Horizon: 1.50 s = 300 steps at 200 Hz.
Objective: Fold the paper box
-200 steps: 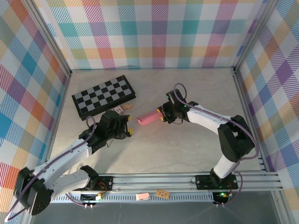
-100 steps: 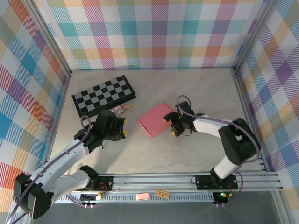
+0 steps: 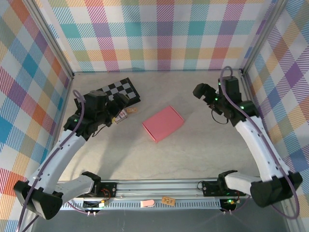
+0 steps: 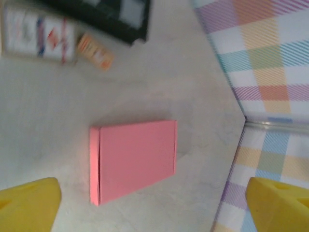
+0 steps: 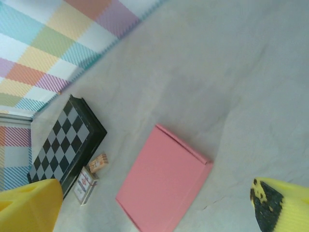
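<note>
tabletop (image 3: 193, 154), chessboard (image 3: 123, 89) near paper box (image 3: 163, 123)

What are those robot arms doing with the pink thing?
Their job is folding the paper box. It lies flat on the table between them, folded shut, and neither touches it. The left gripper hangs open above the checkered board; the right gripper hangs open on the other side. Both are empty.

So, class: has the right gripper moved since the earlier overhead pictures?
Yes. The right gripper has drawn away from the paper box and swung back toward the rear right corner post.
</note>
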Motion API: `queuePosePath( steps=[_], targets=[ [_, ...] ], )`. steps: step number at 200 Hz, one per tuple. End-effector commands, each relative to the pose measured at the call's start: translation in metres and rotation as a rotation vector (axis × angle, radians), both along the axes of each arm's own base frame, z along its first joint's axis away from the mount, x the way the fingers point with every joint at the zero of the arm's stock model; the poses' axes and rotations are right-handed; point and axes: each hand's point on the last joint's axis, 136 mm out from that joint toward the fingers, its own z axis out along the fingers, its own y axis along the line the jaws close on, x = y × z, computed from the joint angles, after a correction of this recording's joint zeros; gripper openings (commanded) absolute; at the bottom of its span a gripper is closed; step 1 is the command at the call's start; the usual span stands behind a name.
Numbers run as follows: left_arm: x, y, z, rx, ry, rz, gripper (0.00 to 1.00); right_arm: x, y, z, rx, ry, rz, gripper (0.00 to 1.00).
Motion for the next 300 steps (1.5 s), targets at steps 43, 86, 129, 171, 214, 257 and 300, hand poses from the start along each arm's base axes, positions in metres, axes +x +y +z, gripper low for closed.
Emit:
queuePosePath(
  steps=[43,86,129,171,214,257,300],
  targets=[
    [-0.031,0.130,0.000,0.818,-0.112,0.215,1.00,-0.035,-0.094,-0.039,-0.609,-0.200,-0.123,0.99],
    [-0.019,0.127,-0.081,1.014,-0.129,0.000,1.00,-0.035,-0.080,-0.139,-0.664,-0.282,0.024,0.99],
    [0.002,0.135,-0.145,0.938,-0.097,-0.015,1.00,-0.017,-0.070,-0.189,-0.604,-0.293,0.109,0.99],
    [0.027,0.141,-0.174,0.855,-0.164,0.004,1.00,0.016,-0.068,-0.184,-0.555,-0.390,0.155,0.99],
    [0.066,0.131,-0.170,0.822,-0.280,-0.042,1.00,0.053,-0.072,-0.181,-0.524,-0.454,0.173,0.99],
    [0.094,0.127,-0.186,0.784,-0.352,-0.033,1.00,0.059,-0.073,-0.204,-0.514,-0.473,0.169,0.99],
    [0.095,0.125,-0.193,0.785,-0.357,-0.046,1.00,0.073,-0.088,-0.210,-0.524,-0.366,0.105,0.99]
  ],
)
